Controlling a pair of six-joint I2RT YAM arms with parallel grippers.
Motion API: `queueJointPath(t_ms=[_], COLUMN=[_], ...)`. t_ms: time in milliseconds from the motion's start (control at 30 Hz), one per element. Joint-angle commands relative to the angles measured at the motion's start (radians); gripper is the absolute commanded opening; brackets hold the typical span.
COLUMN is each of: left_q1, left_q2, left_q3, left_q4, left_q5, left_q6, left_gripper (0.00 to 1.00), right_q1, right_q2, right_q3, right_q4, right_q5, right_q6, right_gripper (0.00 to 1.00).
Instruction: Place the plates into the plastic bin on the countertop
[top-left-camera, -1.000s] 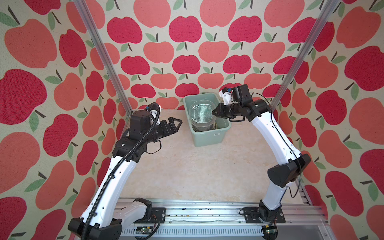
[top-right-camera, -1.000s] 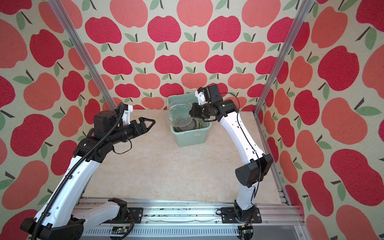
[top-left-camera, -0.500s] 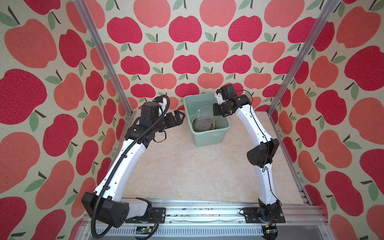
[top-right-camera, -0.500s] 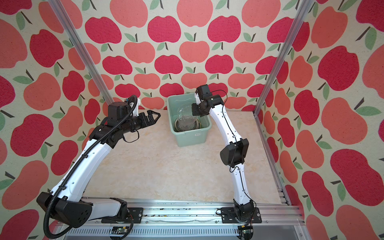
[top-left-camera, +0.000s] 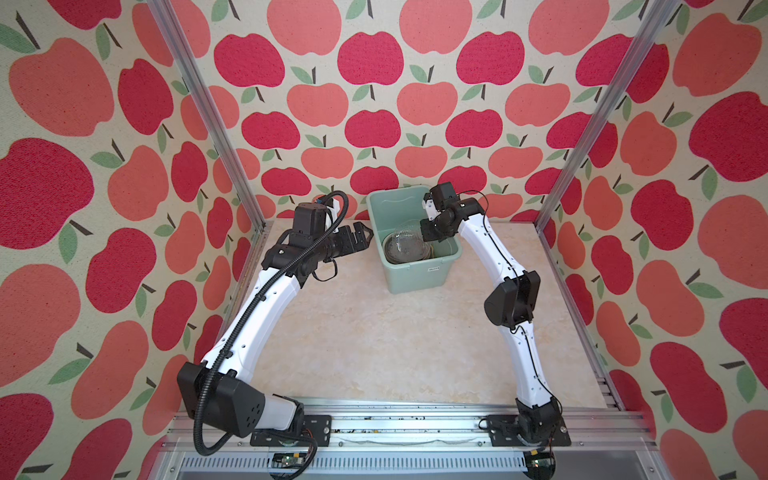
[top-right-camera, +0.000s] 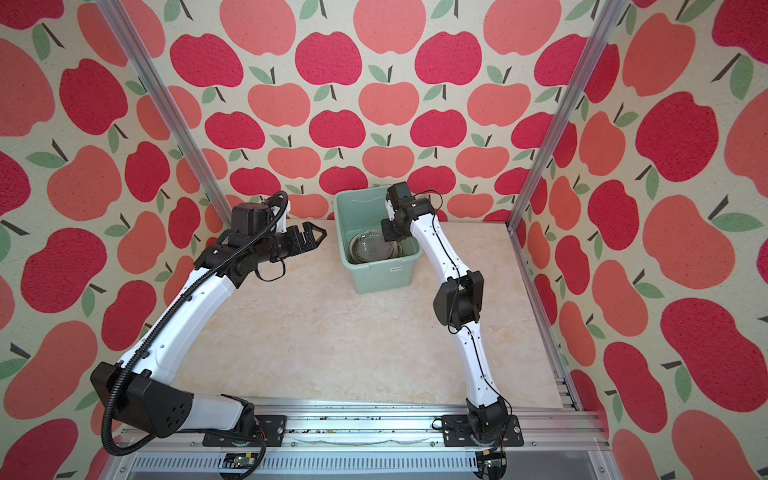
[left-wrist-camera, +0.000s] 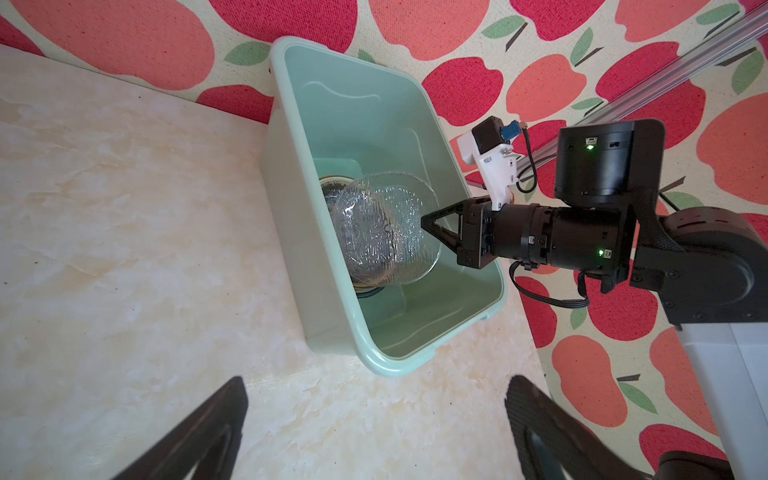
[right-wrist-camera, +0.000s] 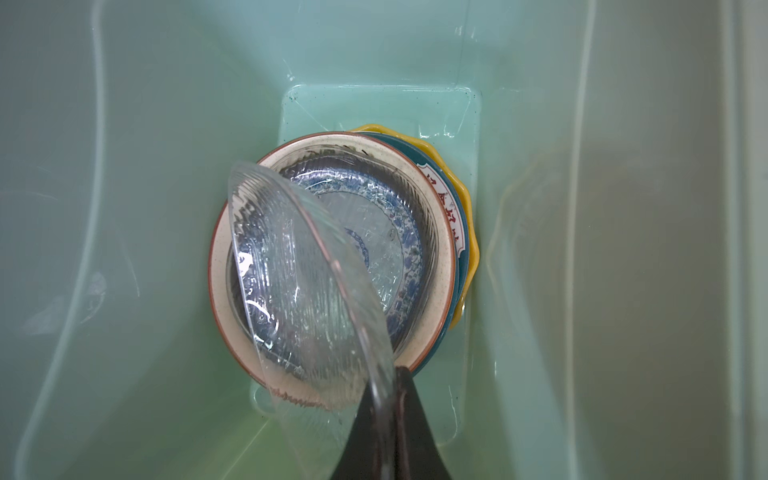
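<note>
Glass plate (right-wrist-camera: 299, 291), apparently last: rim clenched by right gripper (left-wrist-camera: 424, 220); plate stack (right-wrist-camera: 442, 249) below jaws in mint bin (top-left-camera: 415, 279); left gripper (top-left-camera: 365, 237) splayed, empty.

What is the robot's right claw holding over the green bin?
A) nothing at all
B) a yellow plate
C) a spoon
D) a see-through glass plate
D: the right gripper is shut on the rim of the clear glass plate, which is tilted above the stacked plates inside the mint-green bin.

white label (top-left-camera: 433, 269) on plastic bin (top-left-camera: 415, 281): too small to read; red characters on plate rim (right-wrist-camera: 446, 210): illegible
</note>
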Motion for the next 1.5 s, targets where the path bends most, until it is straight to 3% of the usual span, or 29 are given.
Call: queueJointPath(t_ms=[0, 567, 700, 967, 1167, 1300, 1467], left_q1=[0.0, 0.0, -0.001, 0.0, 0.016, 0.124, 0.44], left_q2=[0.027, 0.039, 0.017, -0.077, -0.195, -0.301, -0.448], left_q3=[0.045, 0.065, 0.067, 0.084, 0.06, -0.039, -0.3], left_q4=[0.01, -0.011, -0.019, -0.063, -0.134, -0.155, -0.108], left_q5=[0.016, 0.017, 0.007, -0.073, -0.232, -0.339, -0.34], left_q6=[0.02, 0.007, 0.012, 0.056, 0.106, 0.073, -0.05], left_gripper=[0.99, 0.99, 0.99, 0.99, 0.99, 0.99, 0.99], right_q1=[-0.004, -0.012, -0.012, -0.005, -0.004, -0.013, -0.05], right_q2=[0.033, 0.05, 0.02, -0.158, -0.381, -0.584, -0.902], right_q3=[0.018, 0.022, 0.028, 0.033, -0.076, -0.293, -0.729], right_q4=[0.027, 0.048, 0.037, 0.026, 0.057, 0.139, 0.358], right_q5=[-0.006, -0.041, -0.033, -0.06, -0.11, -0.057, 0.084], right_q6=[-0.023, -0.01, -0.007, -0.015, -0.048, -0.106, -0.159], right_gripper=[0.08, 0.28, 0.39, 0.55, 0.58, 0.6, 0.66])
